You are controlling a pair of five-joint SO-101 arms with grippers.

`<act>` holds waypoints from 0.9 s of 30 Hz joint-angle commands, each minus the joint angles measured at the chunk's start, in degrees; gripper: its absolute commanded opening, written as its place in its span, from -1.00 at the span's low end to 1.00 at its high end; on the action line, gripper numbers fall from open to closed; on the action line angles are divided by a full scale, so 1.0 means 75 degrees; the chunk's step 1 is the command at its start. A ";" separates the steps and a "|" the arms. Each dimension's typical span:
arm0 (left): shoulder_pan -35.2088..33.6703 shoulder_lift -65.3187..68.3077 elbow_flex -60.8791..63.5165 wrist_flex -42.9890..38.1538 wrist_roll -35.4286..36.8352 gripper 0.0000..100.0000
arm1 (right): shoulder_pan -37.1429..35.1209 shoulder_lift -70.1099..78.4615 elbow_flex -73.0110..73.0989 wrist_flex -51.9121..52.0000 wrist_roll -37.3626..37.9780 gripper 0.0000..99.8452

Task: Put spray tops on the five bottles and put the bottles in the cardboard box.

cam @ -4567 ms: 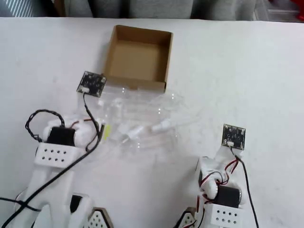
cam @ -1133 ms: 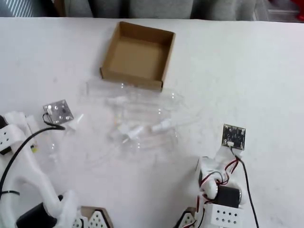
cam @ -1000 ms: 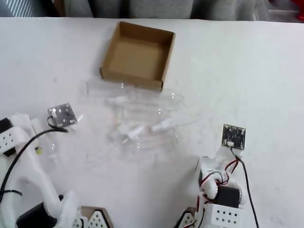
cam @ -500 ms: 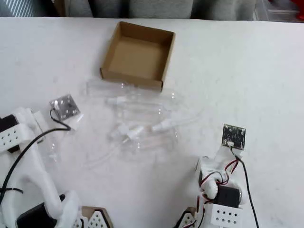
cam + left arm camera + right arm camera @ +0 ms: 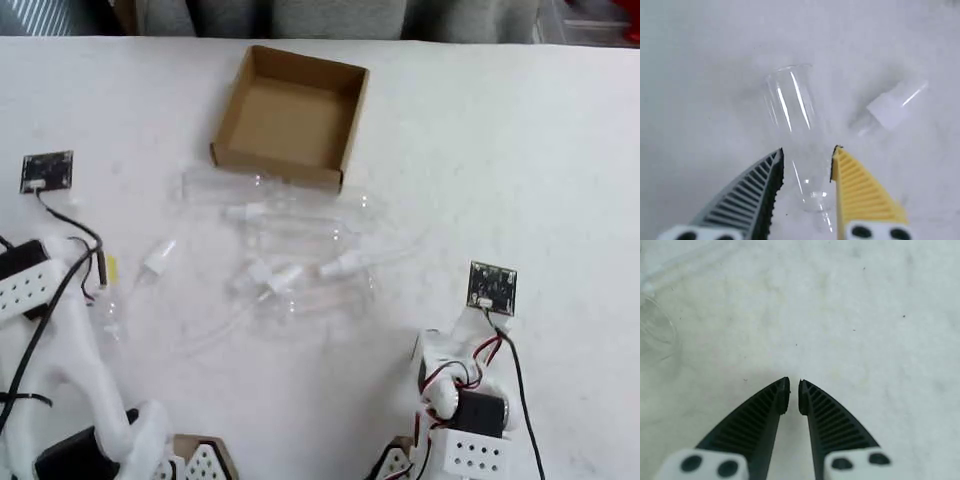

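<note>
Several clear bottles (image 5: 295, 235) lie in a heap on the white table, just in front of the cardboard box (image 5: 290, 115). White spray tops (image 5: 343, 265) lie among them, and one spray top (image 5: 160, 257) lies apart to the left. In the left wrist view my left gripper (image 5: 807, 155) is open, its grey and yellow fingers straddling a lone clear bottle (image 5: 790, 105) that lies flat, with the loose spray top (image 5: 887, 107) beside it. My right gripper (image 5: 793, 397) is shut over bare table with nothing in it.
The box is open-topped with nothing inside. A bottle's rim (image 5: 655, 325) shows at the edge of the right wrist view. The right arm (image 5: 465, 400) sits at the front right. Open table lies to the right of the heap.
The left arm's wrist has swung toward the table's left edge, uncovering the loose spray top. The lone bottle has stayed in place. The right arm has not moved.
</note>
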 commanded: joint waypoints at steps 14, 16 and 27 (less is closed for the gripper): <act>-0.0533 0.0240 0.0457 -0.1114 0.1852 -0.50 | 0.0088 -0.0088 0.0070 0.0053 0.0000 -0.97; -0.0533 0.0873 0.0152 -0.1160 0.1829 -0.50 | 0.0088 -0.0088 0.0070 0.0053 0.0000 -0.97; -0.0533 0.3112 -0.1137 -0.1184 0.1852 -0.50 | 0.0088 -0.0088 0.0070 0.0053 0.0000 -0.97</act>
